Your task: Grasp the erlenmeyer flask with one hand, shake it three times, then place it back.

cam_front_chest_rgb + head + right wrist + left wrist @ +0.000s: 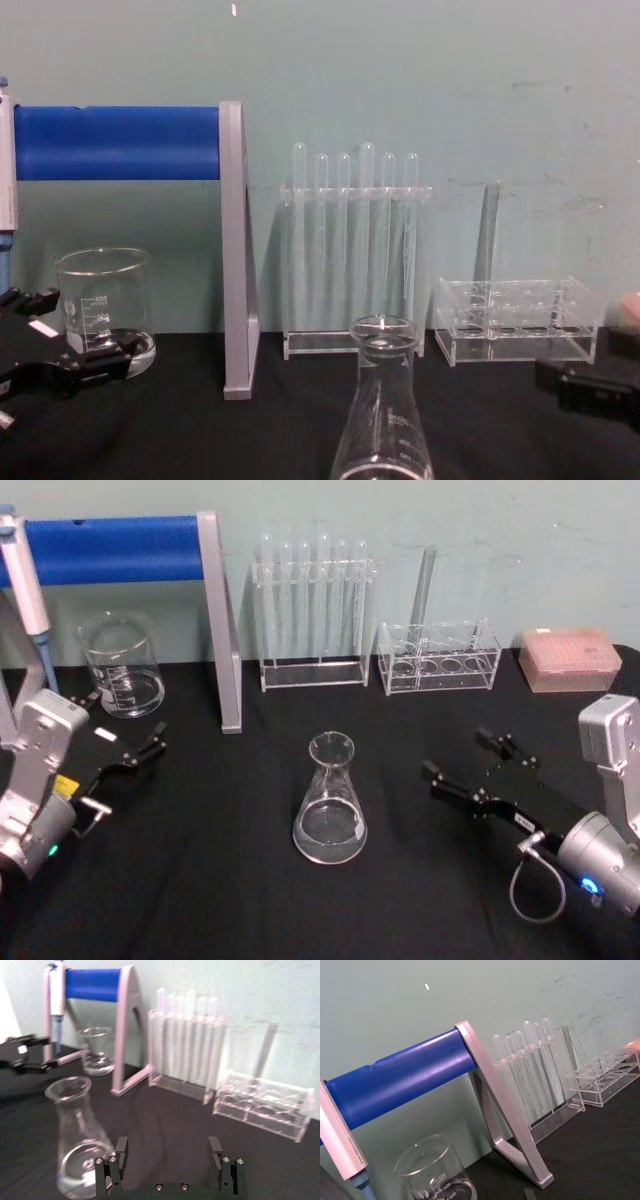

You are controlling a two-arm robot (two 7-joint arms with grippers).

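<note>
The clear erlenmeyer flask (330, 800) stands upright on the black table, near the middle and towards the front. It rises close before the chest camera (383, 410). My right gripper (468, 760) hovers low to the flask's right, apart from it, with its flat black fingers open and nothing between them. In the right wrist view the flask (77, 1135) sits just outside one finger (121, 1152) of that gripper (168, 1152). My left gripper (120, 725) is open at the table's left side, near the beaker, far from the flask.
A glass beaker (122, 665) stands at the back left under a blue roller stand (110, 548) that holds a pipette (25, 580). A rack of test tubes (313, 610), a low clear rack (438, 658) and a pink tip box (568, 658) line the back.
</note>
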